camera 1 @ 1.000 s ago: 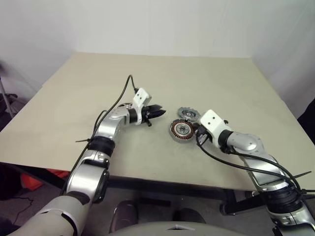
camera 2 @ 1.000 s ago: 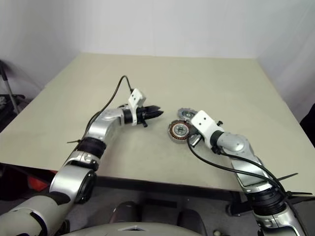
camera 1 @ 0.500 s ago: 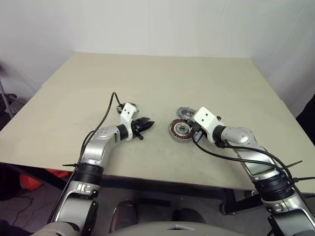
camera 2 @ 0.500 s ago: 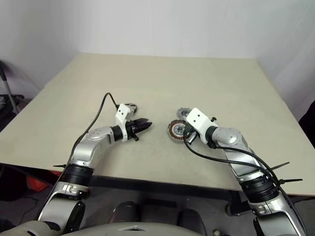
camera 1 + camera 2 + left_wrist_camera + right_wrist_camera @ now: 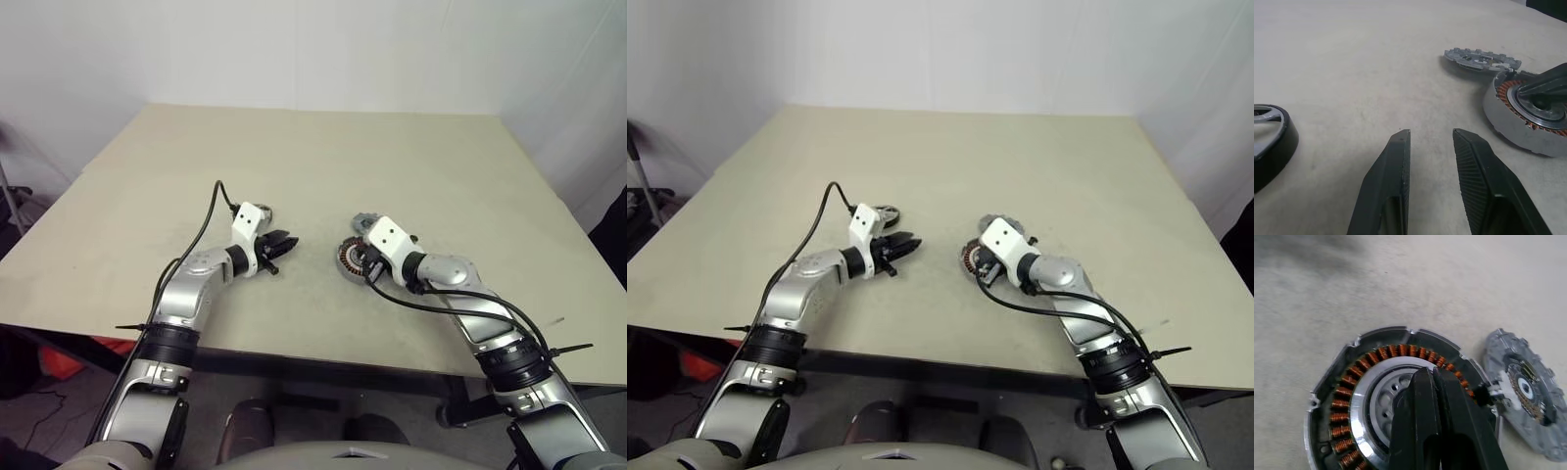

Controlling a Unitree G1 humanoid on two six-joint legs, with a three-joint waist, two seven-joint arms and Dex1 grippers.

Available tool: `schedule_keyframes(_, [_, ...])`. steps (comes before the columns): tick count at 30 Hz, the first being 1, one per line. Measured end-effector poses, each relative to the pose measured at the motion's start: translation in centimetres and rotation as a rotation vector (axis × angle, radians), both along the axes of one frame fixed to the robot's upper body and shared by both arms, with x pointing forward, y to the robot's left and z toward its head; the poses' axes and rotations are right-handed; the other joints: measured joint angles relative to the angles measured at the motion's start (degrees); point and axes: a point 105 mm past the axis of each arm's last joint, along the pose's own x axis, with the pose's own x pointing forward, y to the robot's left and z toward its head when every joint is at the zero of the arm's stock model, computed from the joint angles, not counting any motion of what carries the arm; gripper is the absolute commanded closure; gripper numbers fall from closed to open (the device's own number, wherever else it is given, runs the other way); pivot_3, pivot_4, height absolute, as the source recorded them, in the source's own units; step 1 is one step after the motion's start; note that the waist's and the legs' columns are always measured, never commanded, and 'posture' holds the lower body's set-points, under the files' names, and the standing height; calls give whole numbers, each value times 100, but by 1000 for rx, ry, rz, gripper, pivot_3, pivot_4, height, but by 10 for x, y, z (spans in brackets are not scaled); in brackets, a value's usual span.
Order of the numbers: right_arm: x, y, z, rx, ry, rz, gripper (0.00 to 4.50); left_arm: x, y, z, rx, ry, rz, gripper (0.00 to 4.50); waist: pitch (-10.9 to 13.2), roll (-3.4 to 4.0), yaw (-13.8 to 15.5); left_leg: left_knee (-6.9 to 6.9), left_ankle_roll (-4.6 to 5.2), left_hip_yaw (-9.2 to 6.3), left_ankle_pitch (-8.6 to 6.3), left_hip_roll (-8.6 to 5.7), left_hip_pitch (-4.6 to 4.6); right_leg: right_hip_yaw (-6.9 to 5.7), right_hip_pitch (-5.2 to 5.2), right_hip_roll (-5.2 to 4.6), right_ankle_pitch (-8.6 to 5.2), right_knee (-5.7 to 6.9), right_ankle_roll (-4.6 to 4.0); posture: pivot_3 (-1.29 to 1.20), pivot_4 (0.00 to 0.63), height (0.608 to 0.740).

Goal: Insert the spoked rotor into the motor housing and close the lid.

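Housing (image 5: pixel 1396 401), the motor housing, lies flat on the table (image 5: pixel 392 157): grey ring, orange-copper windings, silver hub, the right gripper (image 5: pixel 1432 382) pressed together over its centre; left gripper (image 5: pixel 1430 142) spread, empty, well apart.

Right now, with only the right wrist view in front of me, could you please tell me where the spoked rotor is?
Observer: The spoked rotor lies flat on the table, close beside the left claw, on its side away from the motor housing.
Operator: Thank you. Is the left claw holding anything?
Observer: No. Its fingers stand open and empty, pointing towards the housing.
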Motion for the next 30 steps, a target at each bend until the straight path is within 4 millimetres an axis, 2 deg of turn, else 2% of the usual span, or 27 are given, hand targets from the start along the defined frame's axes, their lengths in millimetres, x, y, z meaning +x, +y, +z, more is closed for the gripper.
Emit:
schedule_keyframes(3, [-2,0,2,12,13,6,4500,0,-1,-1,2,4,-3,3023,0,0,-1,0,-1,0,0,0,-3,0,-4,0,0,1,0,0,0,740])
schedule_keyframes(11, [-2,-2,24,13,-45,16,4500,3,-2,-4,4,15,-4,3023,0,0,11,0,0,-1,0,0,-13,0,-14,0,0,1,1,0,0,740])
schedule_keyframes(15, [-4,-4,19,5,-33,13,4500,3,-2,-6,5,21,-5,3023,0,0,16,0,0,-1,0,0,-13,0,-14,0,0,1,1,0,0,740])
schedule_keyframes(18, [-8,-9,0,-7,20,-6,4500,3,-3,-5,6,13,-7,3023,0,0,22,0,0,-1,0,0,-13,0,-13,0,0,0,0,0,0,740])
schedule_keyframes(24, [-6,-10,1,-6,9,-15,4500,5,-3,-2,7,-2,-7,3023,-1,0,20,1,-3,-1,2,-1,3,0,4,0,1,2,1,0,0,740])
schedule_keyframes(27, [-3,-15,8,-17,-9,-22,4500,5,-2,-3,8,-2,-5,3023,-1,0,21,1,-3,-1,2,-1,0,0,1,0,1,2,2,0,0,740])
schedule_keyframes(30, [1,-16,26,-26,-59,-13,4500,5,-2,-4,8,-1,-3,3023,-1,0,22,1,-2,-1,2,0,-7,0,-9,1,1,4,2,0,0,740])
